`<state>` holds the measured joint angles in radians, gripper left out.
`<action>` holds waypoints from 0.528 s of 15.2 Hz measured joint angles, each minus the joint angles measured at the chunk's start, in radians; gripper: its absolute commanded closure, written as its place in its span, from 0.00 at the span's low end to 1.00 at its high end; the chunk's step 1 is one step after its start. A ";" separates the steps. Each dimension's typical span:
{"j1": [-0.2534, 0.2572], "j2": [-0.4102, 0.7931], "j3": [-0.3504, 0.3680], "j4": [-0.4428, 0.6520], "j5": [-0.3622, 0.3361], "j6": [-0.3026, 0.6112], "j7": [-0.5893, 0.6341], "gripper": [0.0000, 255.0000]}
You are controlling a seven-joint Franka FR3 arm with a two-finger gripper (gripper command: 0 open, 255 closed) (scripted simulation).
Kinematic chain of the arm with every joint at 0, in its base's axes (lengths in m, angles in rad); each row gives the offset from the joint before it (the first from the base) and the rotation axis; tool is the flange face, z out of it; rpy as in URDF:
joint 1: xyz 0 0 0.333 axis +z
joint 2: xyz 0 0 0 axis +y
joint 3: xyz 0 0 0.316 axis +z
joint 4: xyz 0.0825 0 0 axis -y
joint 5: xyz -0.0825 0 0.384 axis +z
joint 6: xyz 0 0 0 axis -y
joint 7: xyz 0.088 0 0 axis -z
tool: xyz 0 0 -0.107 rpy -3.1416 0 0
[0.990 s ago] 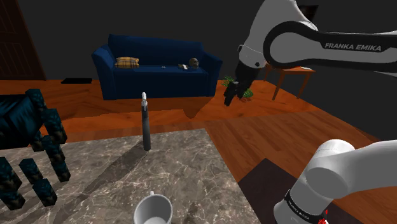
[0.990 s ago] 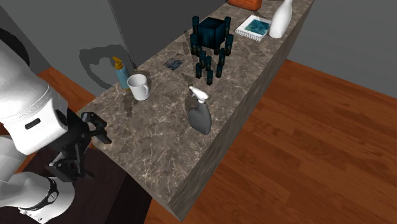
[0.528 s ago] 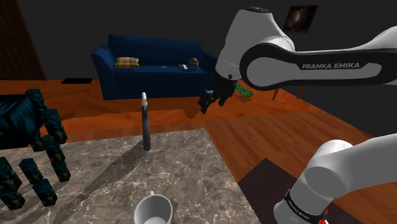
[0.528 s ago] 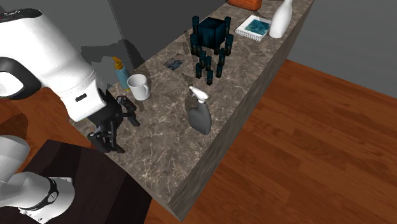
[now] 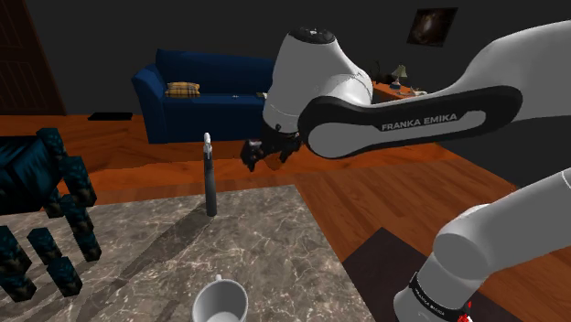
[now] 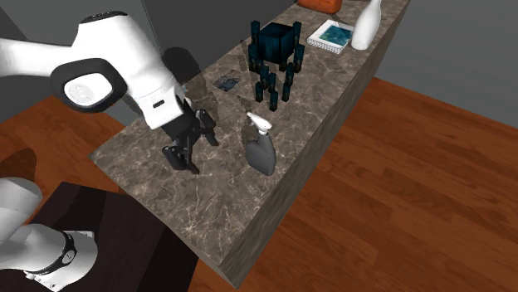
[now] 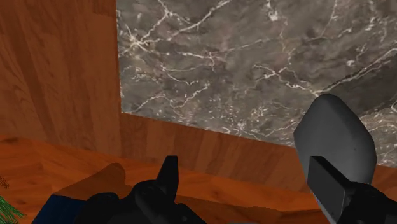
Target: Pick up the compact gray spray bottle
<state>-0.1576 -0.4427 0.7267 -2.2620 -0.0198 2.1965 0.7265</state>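
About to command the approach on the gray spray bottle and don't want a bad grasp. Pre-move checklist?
1. The gripper is open: ok, its fingers stand apart.
2. The gray spray bottle stands upright on the marble counter: ok.
3. Bottle centred between the fingers: not ok. In the wrist view it lines up with one finger.
4. Nothing held yet: ok. The second exterior view shows a gap between gripper and bottle.
5. The white mug and dark block figure stand apart from the bottle: ok.
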 measured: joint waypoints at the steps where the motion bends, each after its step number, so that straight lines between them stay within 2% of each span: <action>1: -0.031 0.040 0.048 0.028 -0.034 0.014 0.058 0.00; 3: -0.095 0.114 0.136 0.076 -0.109 0.036 0.168 0.00; 5: -0.170 0.212 0.249 0.145 -0.222 0.035 0.308 0.00; 7: -0.241 0.350 0.372 0.222 -0.389 0.006 0.475 0.00; 8: -0.252 0.441 0.419 0.277 -0.492 -0.037 0.561 0.00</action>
<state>-0.4093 -0.0015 1.1455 -1.9852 -0.5118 2.1594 1.2878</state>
